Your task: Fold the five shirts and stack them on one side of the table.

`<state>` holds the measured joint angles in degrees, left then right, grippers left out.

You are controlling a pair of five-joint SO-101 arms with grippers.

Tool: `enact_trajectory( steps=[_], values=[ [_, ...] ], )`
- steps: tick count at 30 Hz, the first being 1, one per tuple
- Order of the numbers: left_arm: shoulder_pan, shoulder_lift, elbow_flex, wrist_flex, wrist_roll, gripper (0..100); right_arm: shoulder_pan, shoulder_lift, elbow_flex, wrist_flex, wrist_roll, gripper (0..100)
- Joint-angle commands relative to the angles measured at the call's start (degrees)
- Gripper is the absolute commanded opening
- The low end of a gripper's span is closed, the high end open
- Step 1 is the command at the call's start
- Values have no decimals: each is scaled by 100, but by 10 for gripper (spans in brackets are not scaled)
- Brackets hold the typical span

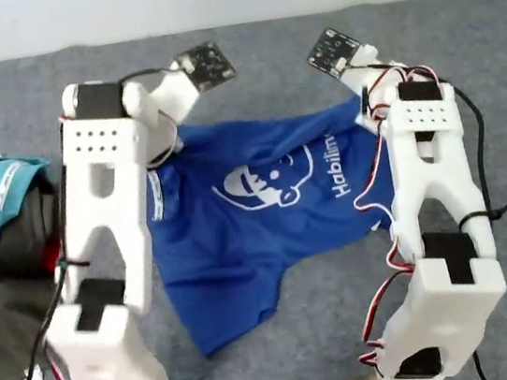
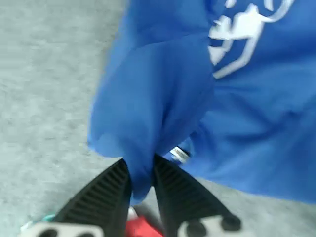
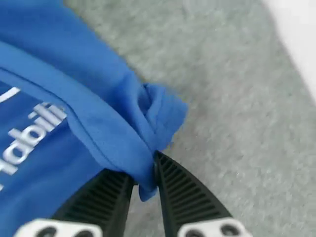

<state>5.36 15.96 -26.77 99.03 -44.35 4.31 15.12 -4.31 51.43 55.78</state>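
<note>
A blue shirt with a white printed figure lies spread on the grey table between my two arms. My left gripper is shut on a bunched fold of the blue shirt at its far left corner. My right gripper is shut on the hem of the blue shirt at its far right corner. In the high view both arms stretch over the cloth, and the shirt's near part trails toward the front of the table.
A pile of other shirts, turquoise on top with dark and grey ones under it, lies at the table's left edge beside the left arm. Grey table shows in front of the blue shirt and behind it.
</note>
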Motion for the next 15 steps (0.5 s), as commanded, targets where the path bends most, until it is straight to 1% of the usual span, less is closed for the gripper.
enact_trajectory(
  steps=[1, 4, 8, 13, 15],
  values=[
    [273, -1213, 1121, 167, 53, 15, 48, -576, -35, 523, -53, 9],
    [484, -1969, 2062, 158, 53, 15, 66, -760, -35, 857, -53, 9],
    [536, -2655, 2844, 141, 167, 15, 84, -910, -35, 1147, -53, 9],
    [299, -2787, 2932, 97, 413, 15, 92, -919, -62, 1121, -70, 9],
    [158, -2778, 2914, -105, 571, 15, 84, -910, -62, 989, -70, 9]
  ],
)
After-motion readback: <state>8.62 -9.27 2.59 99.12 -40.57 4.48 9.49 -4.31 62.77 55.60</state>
